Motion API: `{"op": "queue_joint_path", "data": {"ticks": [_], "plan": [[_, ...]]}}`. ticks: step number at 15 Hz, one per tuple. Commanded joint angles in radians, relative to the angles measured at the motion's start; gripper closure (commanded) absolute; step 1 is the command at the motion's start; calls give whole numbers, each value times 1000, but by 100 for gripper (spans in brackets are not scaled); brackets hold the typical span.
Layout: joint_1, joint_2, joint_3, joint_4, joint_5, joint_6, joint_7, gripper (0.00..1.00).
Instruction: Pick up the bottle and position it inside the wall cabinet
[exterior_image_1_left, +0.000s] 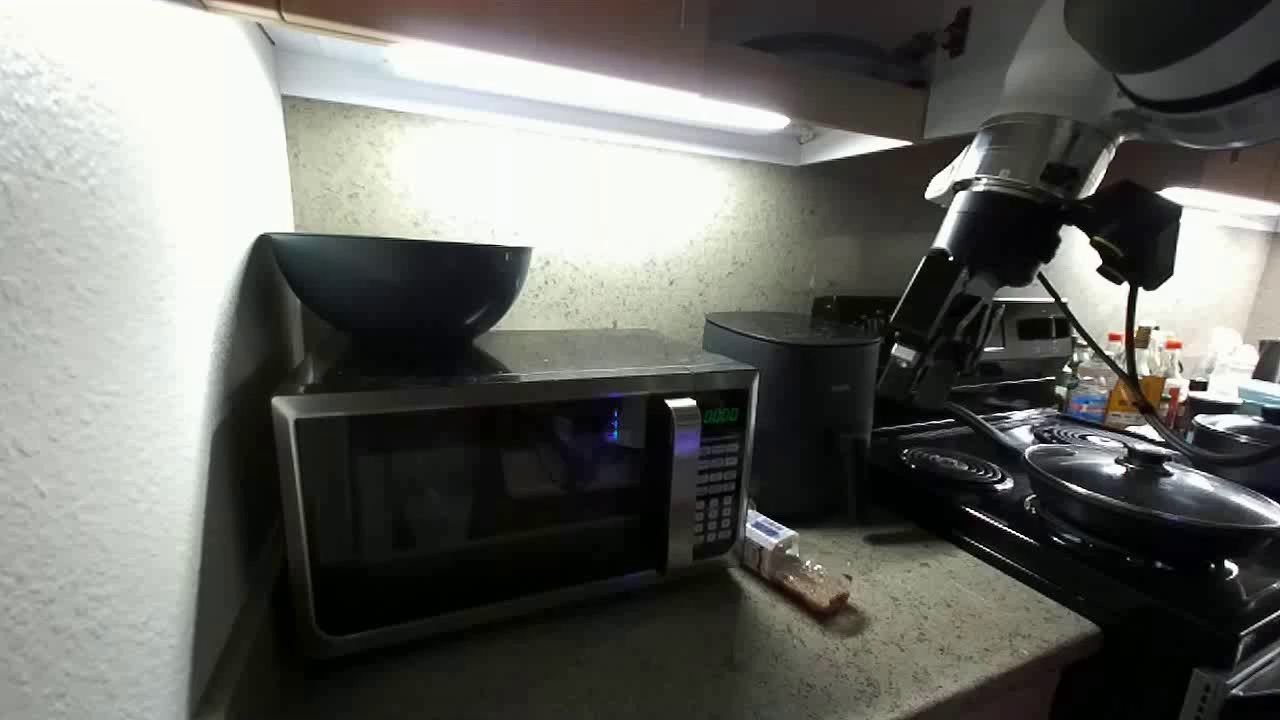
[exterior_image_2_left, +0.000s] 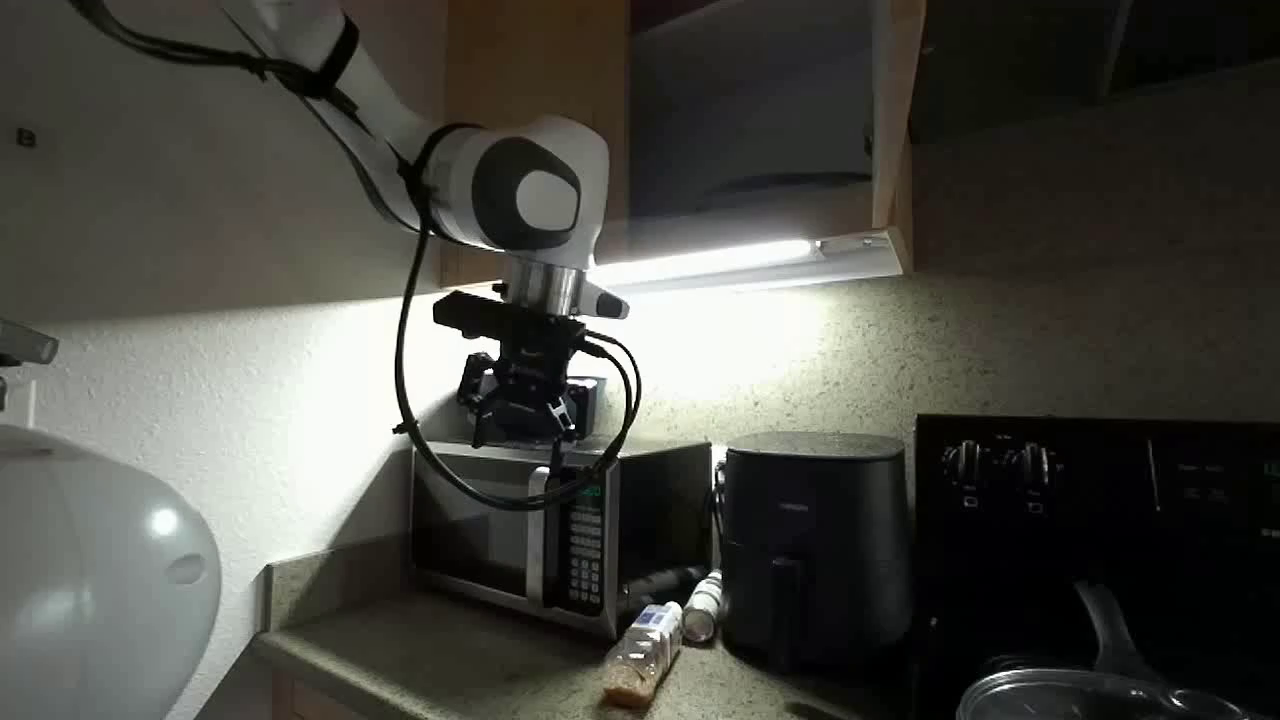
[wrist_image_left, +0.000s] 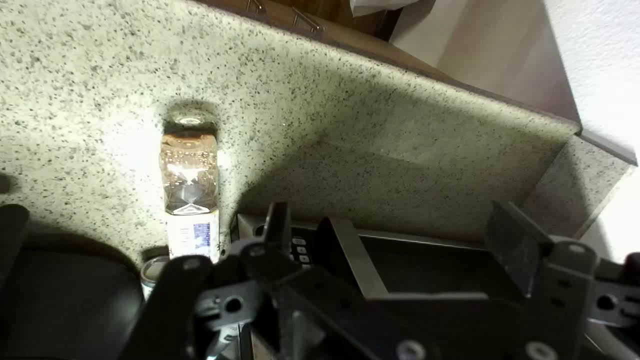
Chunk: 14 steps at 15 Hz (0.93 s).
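Note:
A clear bottle (exterior_image_1_left: 800, 575) with orange-brown contents and a white label lies on its side on the counter by the microwave; it also shows in an exterior view (exterior_image_2_left: 643, 655) and the wrist view (wrist_image_left: 190, 185). A smaller whitish bottle (exterior_image_2_left: 703, 605) lies beside it, partly hidden in the wrist view (wrist_image_left: 152, 272). I cannot tell which is the task's one. The wall cabinet (exterior_image_2_left: 540, 120) hangs above, its dark interior showing; its bottom edge shows in an exterior view (exterior_image_1_left: 860, 105). My gripper (exterior_image_2_left: 518, 448) is open and empty, high above the counter; in the wrist view its jaws (wrist_image_left: 395, 235) are right of both bottles.
The microwave (exterior_image_1_left: 500, 500) carries a large dark bowl (exterior_image_1_left: 400, 285). A black air fryer (exterior_image_2_left: 815, 550) stands right beside the bottles. The stove holds a lidded pan (exterior_image_1_left: 1150, 500), with condiment bottles (exterior_image_1_left: 1110, 390) behind. An open cabinet door (exterior_image_2_left: 895, 110) sticks out. A cable loops below the wrist.

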Motion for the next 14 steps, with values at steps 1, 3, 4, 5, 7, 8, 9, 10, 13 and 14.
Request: {"op": "queue_joint_path", "data": {"ticks": [1, 3, 4, 5, 7, 8, 9, 10, 13, 14], "plan": [[-22, 2, 19, 3, 11, -6, -8, 0], [-22, 2, 19, 3, 11, -6, -8, 0], [-22, 2, 19, 3, 11, -6, -8, 0], [-22, 2, 19, 3, 11, -6, -8, 0], [-23, 15, 15, 3, 12, 13, -19, 0], [-29, 39, 11, 9, 13, 27, -19, 0], [-30, 58, 4, 15, 17, 32, -29, 0], [-33, 87, -3, 24, 19, 41, -37, 0], [-37, 171, -16, 50, 26, 56, -55, 0], [-39, 199, -17, 59, 24, 60, -61, 0]]}}
